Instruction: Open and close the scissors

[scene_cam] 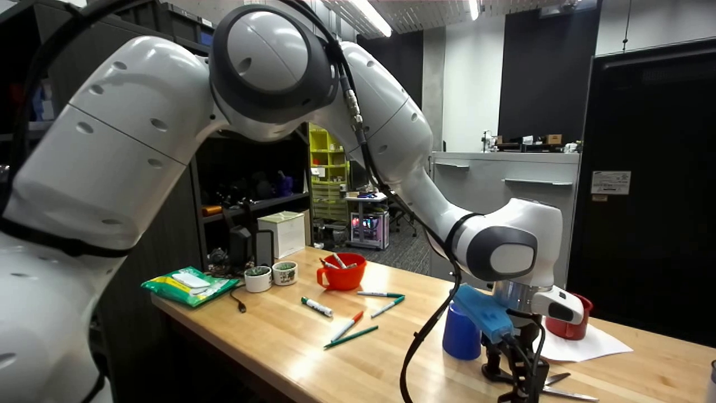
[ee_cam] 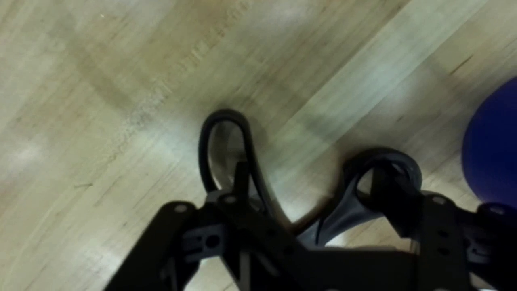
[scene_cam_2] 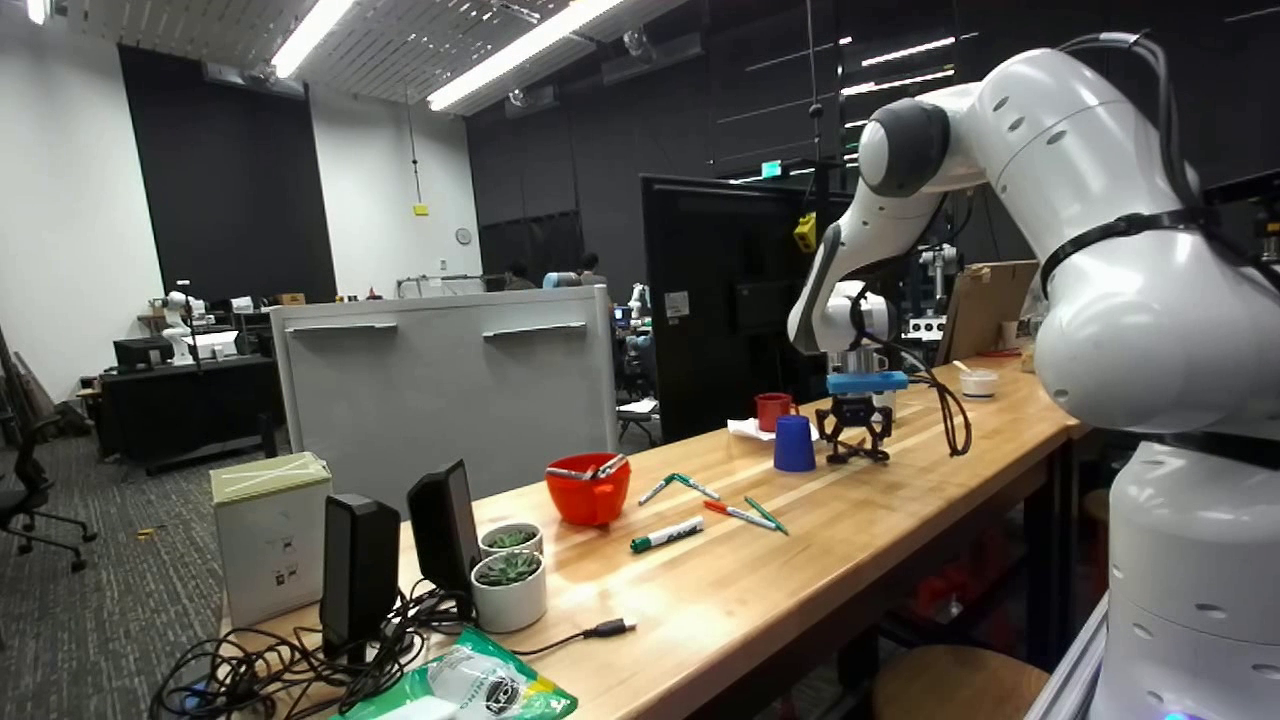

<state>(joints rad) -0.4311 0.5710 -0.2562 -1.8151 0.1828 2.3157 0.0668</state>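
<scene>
My gripper [ee_cam: 310, 178] stands spread, pinching nothing; one fingertip [ee_cam: 241, 180] shows at each loop [ee_cam: 224, 114] of the scissors [ee_cam: 347, 221], seemingly dipped inside, though how hard either bears I can't tell; the scissors lie on the table [ee_cam: 121, 81] right beneath, loops parted; their long axis runs crosswise to the line between my fingertips, loops on one side, blades [scene_cam: 569, 394] showing on the opposite side, also apart, the pivot hidden under the gripper; I judge that drawing the fingertips together should pull the loops inward and close the blades, since travel and swing line up; beyond, the cup [ee_cam: 492, 149] stands near the right loop in the wrist view, so I'd widen with care there.
</scene>
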